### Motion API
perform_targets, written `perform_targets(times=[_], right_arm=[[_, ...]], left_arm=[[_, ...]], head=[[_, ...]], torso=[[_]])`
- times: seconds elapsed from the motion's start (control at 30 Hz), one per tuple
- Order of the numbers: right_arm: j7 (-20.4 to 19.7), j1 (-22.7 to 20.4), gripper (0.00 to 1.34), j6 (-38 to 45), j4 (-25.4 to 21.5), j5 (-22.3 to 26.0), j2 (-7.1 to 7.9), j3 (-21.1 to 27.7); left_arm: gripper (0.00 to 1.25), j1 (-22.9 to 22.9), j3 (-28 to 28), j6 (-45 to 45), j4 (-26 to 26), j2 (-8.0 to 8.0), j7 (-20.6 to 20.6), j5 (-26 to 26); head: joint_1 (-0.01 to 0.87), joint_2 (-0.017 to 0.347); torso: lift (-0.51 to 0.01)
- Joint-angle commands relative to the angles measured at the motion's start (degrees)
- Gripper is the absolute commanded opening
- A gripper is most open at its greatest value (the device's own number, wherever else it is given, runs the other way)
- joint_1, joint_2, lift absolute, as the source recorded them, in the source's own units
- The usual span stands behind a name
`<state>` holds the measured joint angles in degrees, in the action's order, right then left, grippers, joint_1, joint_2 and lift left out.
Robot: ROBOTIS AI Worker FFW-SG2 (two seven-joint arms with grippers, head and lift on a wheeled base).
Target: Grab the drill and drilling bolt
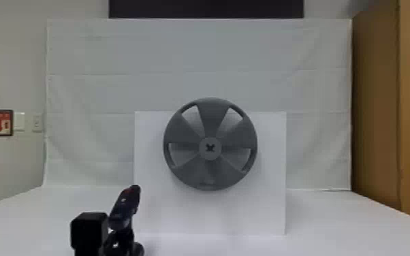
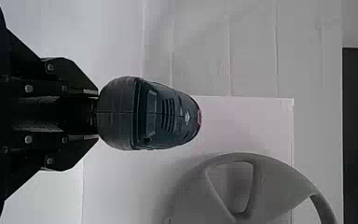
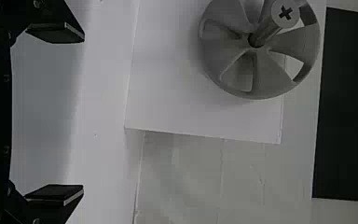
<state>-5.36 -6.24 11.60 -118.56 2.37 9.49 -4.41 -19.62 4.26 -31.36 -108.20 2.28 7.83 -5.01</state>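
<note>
In the head view my left gripper (image 1: 121,242) is low at the left, with the dark drill (image 1: 125,207) standing above it, short of the grey wheel. The left wrist view has the left gripper (image 2: 95,115) shut on the drill (image 2: 149,113), whose rounded end points away from the gripper. A cross-slotted bolt (image 1: 210,147) sits at the hub of the wheel (image 1: 211,177). The right wrist view shows the bolt (image 3: 272,23) jutting well out of the hub, and my right gripper (image 3: 84,114) open, with nothing between its widely spread fingers.
A white upright panel (image 1: 265,204) stands behind the wheel on the white table (image 1: 344,235). Farther back hangs a pale cloth (image 1: 303,92). A brown partition (image 1: 374,102) rises at the right.
</note>
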Motion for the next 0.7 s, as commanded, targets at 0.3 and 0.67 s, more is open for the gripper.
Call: perform_targets(times=[0.3, 0.67], right_arm=[[0.0, 0.0, 1.18, 0.0, 0.0, 0.0, 0.0, -0.1], [0.0, 0.0, 1.18, -0.1, 0.0, 0.0, 0.0, 0.0]], left_arm=[[0.02, 0.3, -0.1, 0.9, 1.0, 0.0, -0.2, 0.3], [0.03, 0.5, -0.2, 0.9, 1.1, 0.0, -0.2, 0.7]], head=[[-0.015, 0.051], [-0.015, 0.051]], torso=[[-0.398], [-0.398]])
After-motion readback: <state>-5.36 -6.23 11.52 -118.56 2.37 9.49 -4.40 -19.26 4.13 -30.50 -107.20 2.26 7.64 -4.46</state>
